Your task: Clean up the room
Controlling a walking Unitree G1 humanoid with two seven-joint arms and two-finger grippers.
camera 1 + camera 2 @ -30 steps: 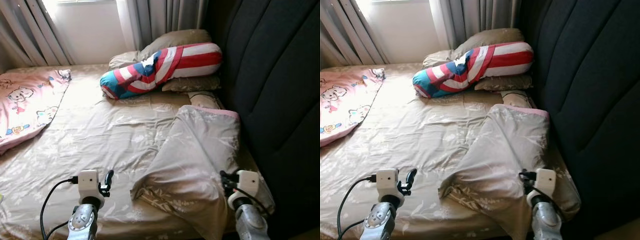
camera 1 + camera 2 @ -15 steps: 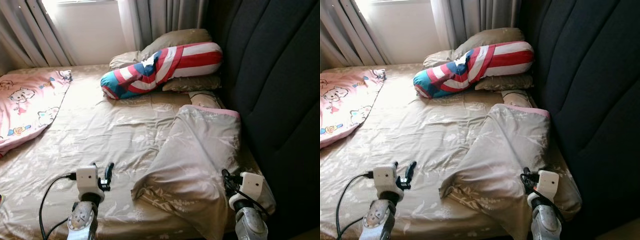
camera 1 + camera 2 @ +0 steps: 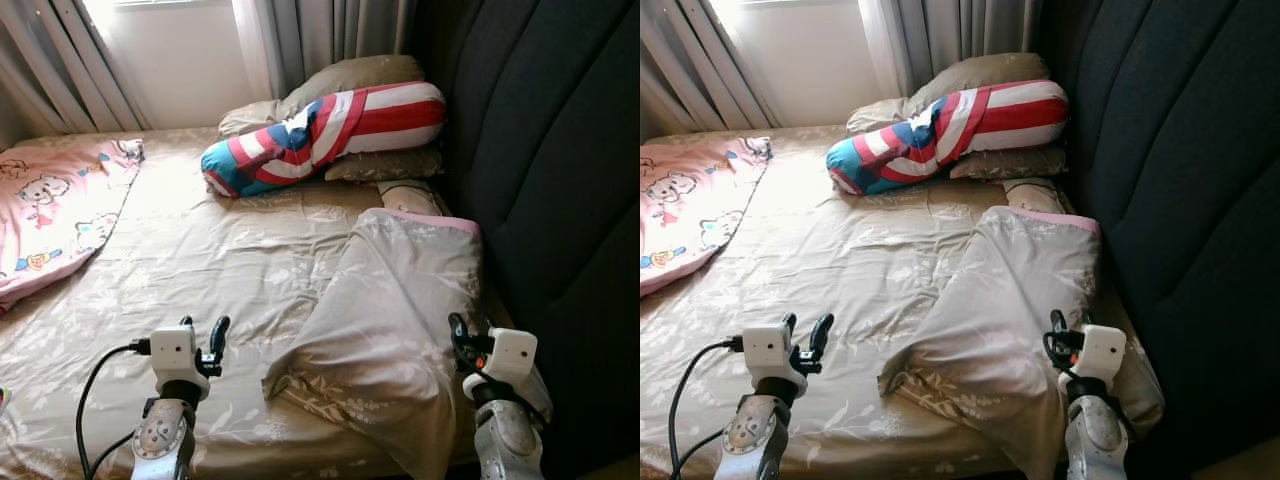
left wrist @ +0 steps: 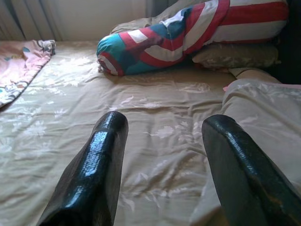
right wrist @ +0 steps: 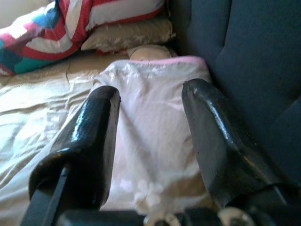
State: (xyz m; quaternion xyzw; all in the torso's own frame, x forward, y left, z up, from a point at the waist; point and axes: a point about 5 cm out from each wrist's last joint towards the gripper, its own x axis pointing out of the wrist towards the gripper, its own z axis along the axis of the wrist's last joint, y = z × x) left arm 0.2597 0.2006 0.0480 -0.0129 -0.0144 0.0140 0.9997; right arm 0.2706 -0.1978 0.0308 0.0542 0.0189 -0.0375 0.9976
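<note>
A beige floral sheet (image 3: 200, 250) covers the bed. On its right side lies a crumpled beige blanket (image 3: 400, 300) with a pink lining, bunched against the headboard. My left gripper (image 3: 203, 330) hovers open over the sheet near the bed's front edge, left of the blanket's lower corner. My right gripper (image 3: 458, 332) is open above the blanket's right edge. In the right wrist view the blanket (image 5: 150, 122) lies between and beyond the open fingers (image 5: 94, 136). A red, white and blue striped bolster (image 3: 320, 135) rests across beige pillows (image 3: 350, 75) at the far end.
A pink cartoon-print blanket (image 3: 50, 210) lies on the bed's left side. A dark padded headboard (image 3: 560, 180) runs along the right. Grey curtains (image 3: 300, 40) and a bright window stand behind the pillows. A small beige pillow (image 3: 408, 197) peeks out above the crumpled blanket.
Both grippers have risen slightly and moved forward over the bed. The right one now stands higher above the blanket's edge. The bedding has not moved.
</note>
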